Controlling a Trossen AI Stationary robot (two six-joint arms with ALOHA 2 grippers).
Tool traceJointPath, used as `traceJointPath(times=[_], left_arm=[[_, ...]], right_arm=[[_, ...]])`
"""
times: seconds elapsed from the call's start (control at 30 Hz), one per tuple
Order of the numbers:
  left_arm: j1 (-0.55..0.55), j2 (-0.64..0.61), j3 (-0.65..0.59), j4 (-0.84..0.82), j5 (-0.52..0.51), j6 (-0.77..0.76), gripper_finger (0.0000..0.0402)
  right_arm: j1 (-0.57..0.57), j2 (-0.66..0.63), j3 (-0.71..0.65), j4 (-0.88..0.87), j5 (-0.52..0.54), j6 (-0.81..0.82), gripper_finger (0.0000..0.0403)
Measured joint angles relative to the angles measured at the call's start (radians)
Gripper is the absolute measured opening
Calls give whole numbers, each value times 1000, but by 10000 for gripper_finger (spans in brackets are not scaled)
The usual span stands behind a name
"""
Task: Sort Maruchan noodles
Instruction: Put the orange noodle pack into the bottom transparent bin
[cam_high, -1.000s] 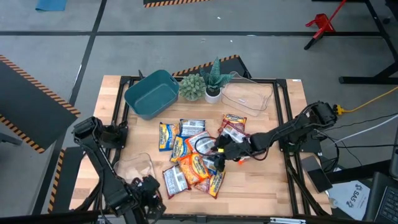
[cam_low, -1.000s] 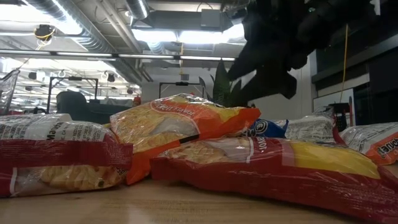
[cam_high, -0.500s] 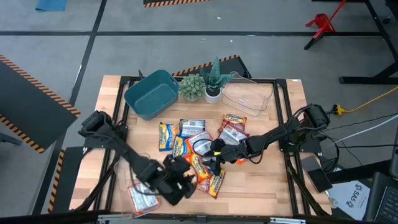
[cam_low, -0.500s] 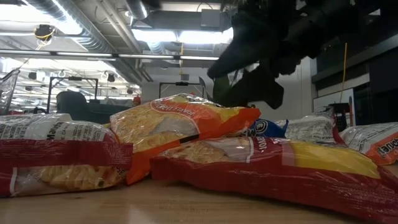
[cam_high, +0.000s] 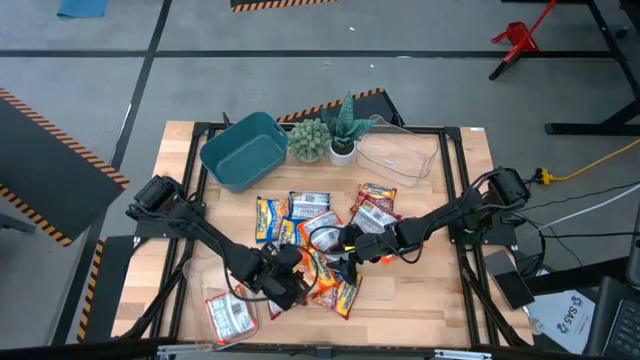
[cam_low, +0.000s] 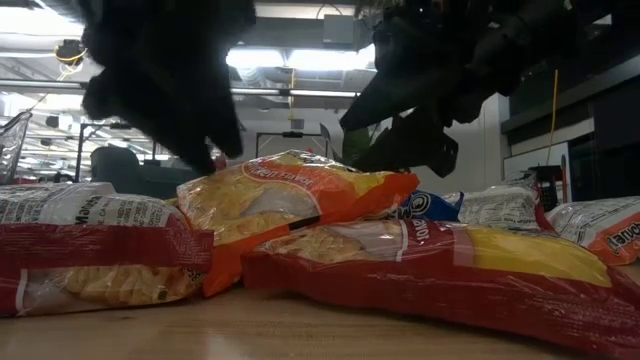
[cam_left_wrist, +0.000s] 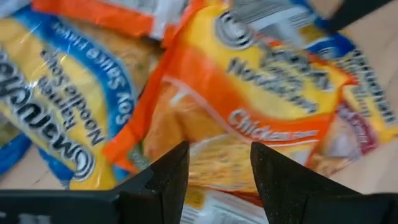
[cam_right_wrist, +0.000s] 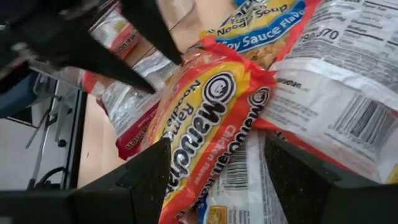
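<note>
Several Maruchan packets lie heaped in mid-table. An orange chicken packet rests on top of a red one. My left gripper is open and hovers over the orange packet. My right gripper is open too, with a finger on either side of the same packet. I cannot tell whether either gripper touches it. One red-and-white packet lies apart, flat near the table's near-left corner.
A teal bin sits at the far left and a clear tub at the far right, with two small potted plants between them. Another clear tub stands by the left arm. There is bare wood to the right of the heap.
My left arm has swung from the table's near edge up and right to the heap, and its gripper now hangs over the orange packet. My right gripper has come down a little and shifted left toward the same packet. The packets in the heap have stayed put.
</note>
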Motion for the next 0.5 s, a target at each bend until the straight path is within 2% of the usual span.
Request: traceJointPath(times=[0.23, 0.5], left_arm=[[4, -1, -85, 74, 40, -28, 166], [9, -1, -106, 112, 47, -28, 166]], right_arm=[[0, 36, 0, 30, -12, -11, 255], [0, 98, 13, 133, -22, -3, 331]])
